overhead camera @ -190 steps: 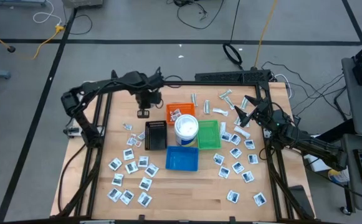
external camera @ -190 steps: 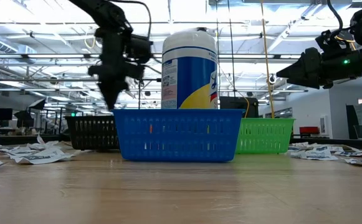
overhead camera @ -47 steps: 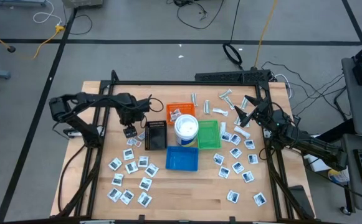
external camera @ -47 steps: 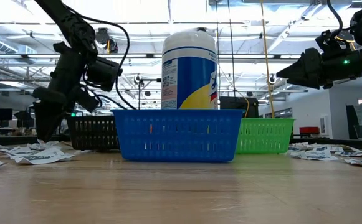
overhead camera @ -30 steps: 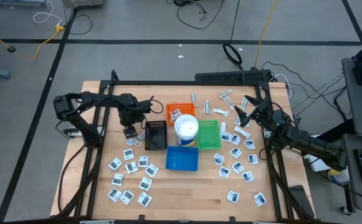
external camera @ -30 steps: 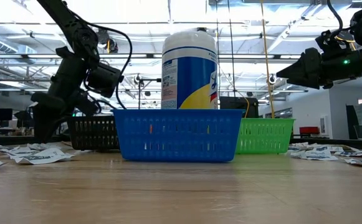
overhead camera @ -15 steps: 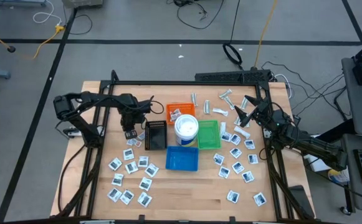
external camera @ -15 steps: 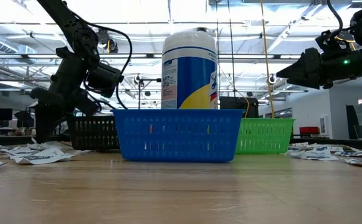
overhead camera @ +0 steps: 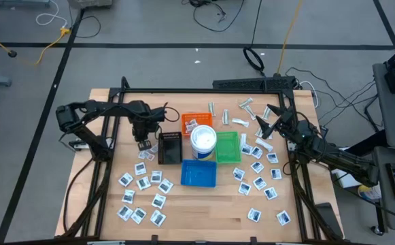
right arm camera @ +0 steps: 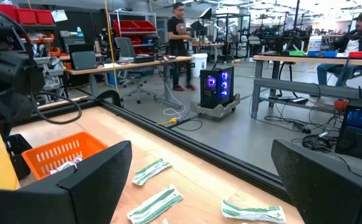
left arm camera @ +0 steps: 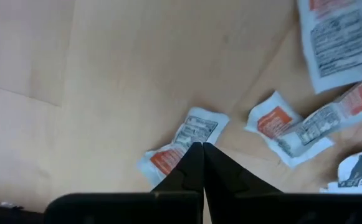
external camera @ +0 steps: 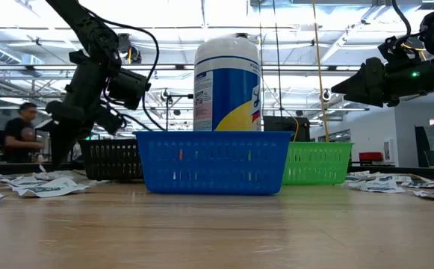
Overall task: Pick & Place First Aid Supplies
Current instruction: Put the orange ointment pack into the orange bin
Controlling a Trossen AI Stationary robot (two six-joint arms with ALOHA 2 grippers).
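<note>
Red-marked packet (left arm camera: 182,144) under closed fingers (left arm camera: 190,169)

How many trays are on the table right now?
4, clustered mid-table around the white tub: orange tray at the far side, black tray on the left, green tray on the right, blue tray nearest. None seem hidden.

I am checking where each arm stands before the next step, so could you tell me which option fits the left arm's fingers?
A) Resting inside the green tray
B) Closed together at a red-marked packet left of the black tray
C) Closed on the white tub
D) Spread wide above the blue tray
B: in the left wrist view the fingers meet tip to tip at a red-marked packet, and from above the left gripper sits left of the black tray.
</note>
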